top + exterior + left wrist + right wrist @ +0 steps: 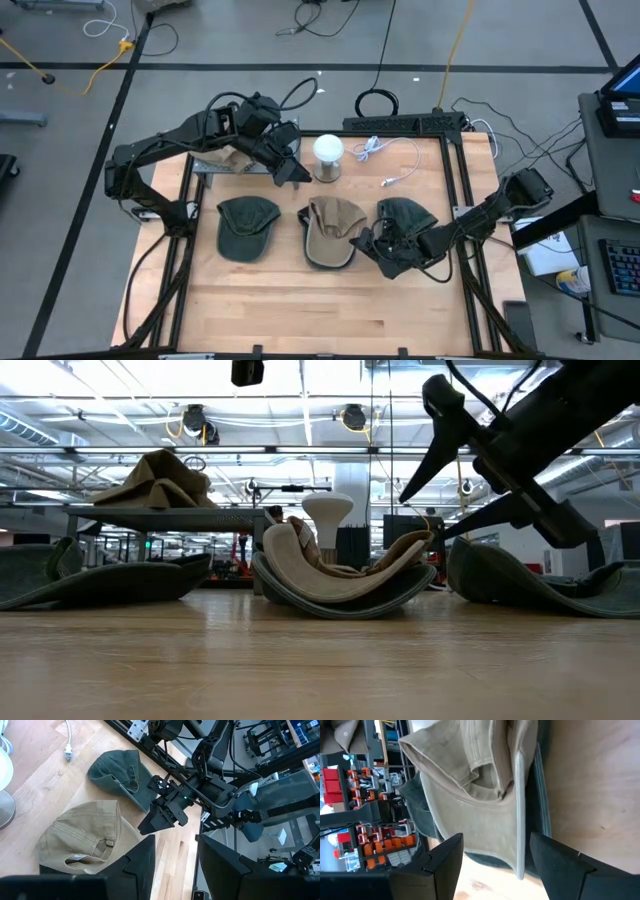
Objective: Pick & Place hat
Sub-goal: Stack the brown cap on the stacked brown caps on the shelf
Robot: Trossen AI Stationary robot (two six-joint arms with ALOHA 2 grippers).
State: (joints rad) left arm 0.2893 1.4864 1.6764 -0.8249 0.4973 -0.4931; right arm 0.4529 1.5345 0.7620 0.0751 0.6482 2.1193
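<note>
**On the table: four hats in a row**

Across the table (300,300) lie four hats — a green hat (246,227) left, a tan hat (331,230) on a dark one mid-row, a dark hat (408,222) right. Right gripper (368,240) hangs between tan and dark hats, fingers spread, holding nothing. Left gripper (292,170) hovers at the far side beside a white lamp (328,155), likewise released.

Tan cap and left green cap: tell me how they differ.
The tan cap is khaki; the left green cap is dark olive. In the low view the tan cap curls up at both ends with its inside showing, while the green cap lies lower and flatter. The right gripper is right beside the tan cap; no gripper is near the green cap. Both lie in one row, the tan cap on top of a dark cap.
</note>
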